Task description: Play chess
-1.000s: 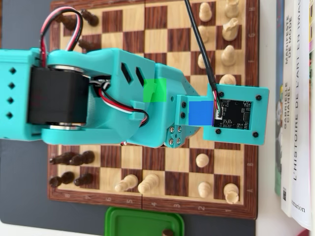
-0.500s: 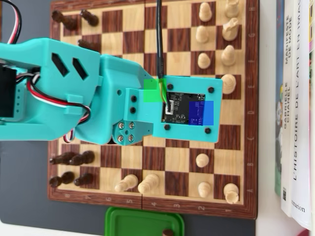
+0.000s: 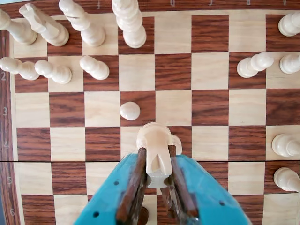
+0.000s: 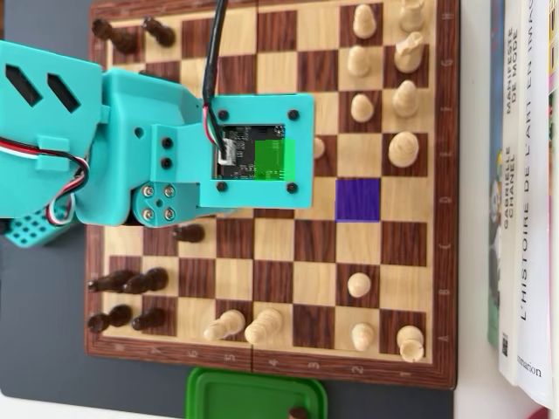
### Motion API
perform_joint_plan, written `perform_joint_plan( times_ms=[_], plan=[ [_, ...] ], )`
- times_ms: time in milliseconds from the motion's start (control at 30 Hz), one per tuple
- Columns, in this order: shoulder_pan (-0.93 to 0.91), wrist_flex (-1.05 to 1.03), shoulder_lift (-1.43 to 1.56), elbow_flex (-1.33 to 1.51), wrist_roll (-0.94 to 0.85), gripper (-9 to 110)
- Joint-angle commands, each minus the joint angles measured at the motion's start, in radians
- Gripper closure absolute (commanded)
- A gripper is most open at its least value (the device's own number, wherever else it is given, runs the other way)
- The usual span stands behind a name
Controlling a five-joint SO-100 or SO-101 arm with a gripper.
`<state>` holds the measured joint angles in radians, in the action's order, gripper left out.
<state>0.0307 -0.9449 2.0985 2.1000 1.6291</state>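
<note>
Gripping pale chess piece (image 3: pixel 154 151) between tool (image 3: pixel 155 154) fingers, above chessboard (image 3: pixel 210 112).

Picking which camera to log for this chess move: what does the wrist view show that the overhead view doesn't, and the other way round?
Only the wrist view shows the pincer shut on a light chess piece, with a lone light pawn one square ahead of it.

Only the overhead view shows most of the dark pieces, the blue-marked square, the green tray, the books and the arm's teal body, which hides the grasp.

Both show the wooden chessboard and the light back-rank pieces.
</note>
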Motion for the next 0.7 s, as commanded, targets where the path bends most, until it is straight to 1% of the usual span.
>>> perform_joint_plan(
  times_ms=[0, 467, 667],
  plan=[
    [0.023, 0.0, 0.064, 0.017, 0.009, 99],
    [0.098, 0.0, 0.081, 0.071, 0.009, 99],
    [0.094, 0.0, -0.014, 0.058, 0.009, 99]
  ],
)
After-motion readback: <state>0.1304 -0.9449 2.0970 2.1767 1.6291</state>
